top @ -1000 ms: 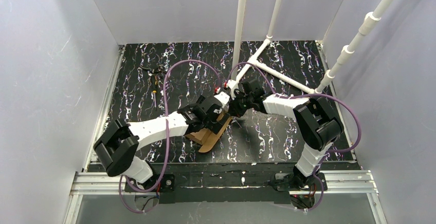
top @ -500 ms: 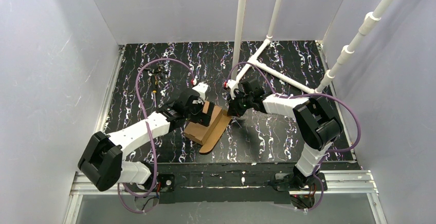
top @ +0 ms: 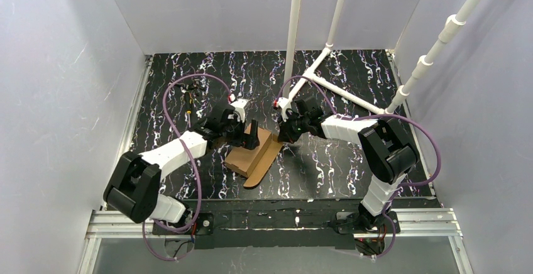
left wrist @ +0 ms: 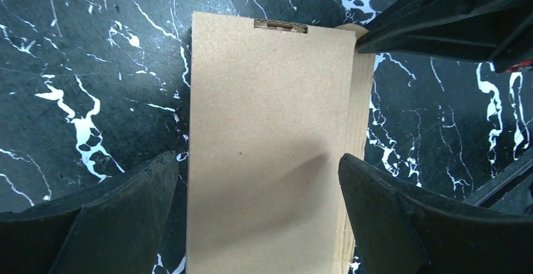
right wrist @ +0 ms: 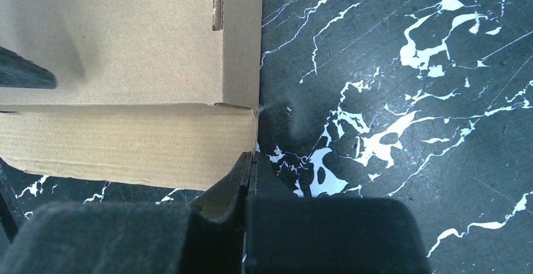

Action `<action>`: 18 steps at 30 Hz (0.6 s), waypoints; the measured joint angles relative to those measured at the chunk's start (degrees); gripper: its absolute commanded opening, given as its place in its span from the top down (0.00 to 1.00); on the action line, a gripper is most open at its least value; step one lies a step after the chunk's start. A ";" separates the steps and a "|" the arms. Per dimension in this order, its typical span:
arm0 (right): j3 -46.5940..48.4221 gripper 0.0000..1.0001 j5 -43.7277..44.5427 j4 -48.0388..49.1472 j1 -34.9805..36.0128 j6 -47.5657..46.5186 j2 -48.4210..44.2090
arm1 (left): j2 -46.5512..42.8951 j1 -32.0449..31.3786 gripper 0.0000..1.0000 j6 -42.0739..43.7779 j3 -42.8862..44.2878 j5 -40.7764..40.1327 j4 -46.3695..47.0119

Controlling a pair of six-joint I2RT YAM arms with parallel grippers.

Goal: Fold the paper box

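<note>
The paper box is plain brown cardboard lying mid-table, partly folded, with a rounded flap sticking out along its right side. In the left wrist view its flat top panel runs between my fingers, with a small slot at the far edge. My left gripper hovers over the box's far end, open, and its fingertips straddle the panel's width without touching. My right gripper is shut. Its tips rest at the corner of the box's side wall, pinching the edge of the flap.
A white pipe frame lies across the back right of the table, with uprights rising from it. A small dark item sits at the back left. Purple cables loop over both arms. Grey walls close in on three sides.
My left arm has swung left and back a little over the box, uncovering more of its top panel, and the open gripper now points down at the box's far end. The right arm has not moved.
</note>
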 measured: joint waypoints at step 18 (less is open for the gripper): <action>0.20 0.99 -0.50 -0.26 0.13 -0.92 0.02 | 5.46 0.33 0.13 -1.40 0.59 2.32 0.26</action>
